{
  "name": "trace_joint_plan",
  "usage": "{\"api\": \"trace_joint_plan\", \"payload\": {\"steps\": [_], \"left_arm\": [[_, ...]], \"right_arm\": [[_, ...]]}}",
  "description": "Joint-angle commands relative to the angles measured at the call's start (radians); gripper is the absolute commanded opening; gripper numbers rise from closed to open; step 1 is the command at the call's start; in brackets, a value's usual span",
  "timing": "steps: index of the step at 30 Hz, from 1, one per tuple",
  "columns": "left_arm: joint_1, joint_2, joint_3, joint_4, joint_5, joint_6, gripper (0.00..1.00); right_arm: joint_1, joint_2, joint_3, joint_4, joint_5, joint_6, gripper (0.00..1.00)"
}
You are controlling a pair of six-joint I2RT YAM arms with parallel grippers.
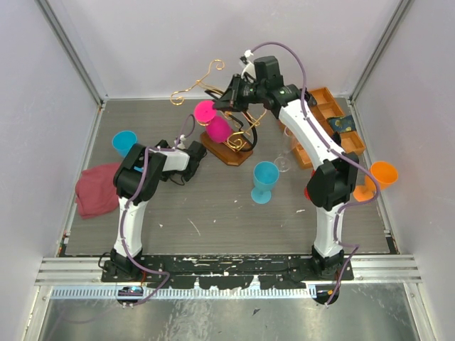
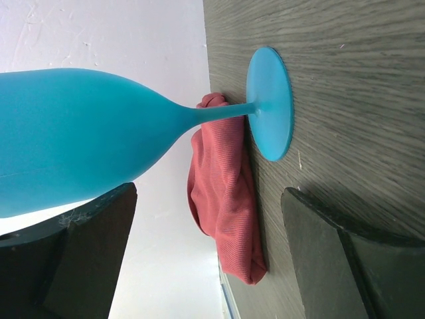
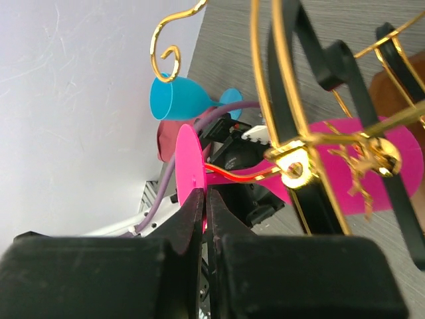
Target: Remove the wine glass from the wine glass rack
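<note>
Two black fingers of the right gripper (image 3: 204, 199) pinch the flat round foot of the magenta wine glass (image 1: 217, 128), tilted among the gold wire scrolls of the wine glass rack (image 1: 226, 153) at 12 o'clock; the left gripper (image 2: 206, 199) gapes before a frosted teal glass (image 2: 80, 139).

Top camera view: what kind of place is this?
Likely a robot lab test cell: left arm and right arm bolted to a table, plain white walls around it, a wine glass rack as prop.

Pink wine glass (image 3: 188, 163) in pincer (image 3: 204, 201)
</note>
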Motion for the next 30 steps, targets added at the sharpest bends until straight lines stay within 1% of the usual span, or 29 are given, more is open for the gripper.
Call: {"api": "trace_joint_plan", "payload": {"steps": [1, 7, 12, 16, 21, 24, 27, 28, 30], "left_arm": [[-0.006, 0.044, -0.038, 0.037, 0.158, -0.115, 0.98], [-0.006, 0.029, -0.043, 0.036, 0.161, -0.115, 0.98], [-0.006, 0.014, -0.048, 0.034, 0.161, -0.116, 0.98], [-0.007, -0.023, -0.061, 0.042, 0.169, -0.119, 0.98], [-0.008, -0.047, -0.065, 0.024, 0.186, -0.133, 0.98], [-0.016, -0.050, -0.060, -0.001, 0.183, -0.148, 0.98], [-0.025, -0.065, -0.059, -0.029, 0.193, -0.164, 0.98], [-0.028, -0.071, -0.058, -0.037, 0.199, -0.173, 0.98], [-0.033, -0.086, -0.061, -0.061, 0.210, -0.195, 0.98]], "right_arm": [[-0.036, -0.145, -0.074, 0.066, 0.002, -0.003, 0.01], [-0.036, -0.293, -0.217, 0.065, -0.024, -0.026, 0.01], [-0.033, -0.391, -0.274, 0.023, -0.077, -0.062, 0.01], [0.005, -0.443, -0.319, -0.009, -0.101, -0.083, 0.01], [0.052, -0.518, -0.375, -0.011, -0.119, -0.087, 0.01], [0.059, -0.563, -0.381, -0.015, -0.137, -0.091, 0.01], [0.068, -0.604, -0.353, -0.046, -0.158, -0.115, 0.01], [0.077, -0.613, -0.338, -0.062, -0.161, -0.126, 0.01], [0.124, -0.622, -0.294, -0.144, -0.115, -0.204, 0.01]]}}
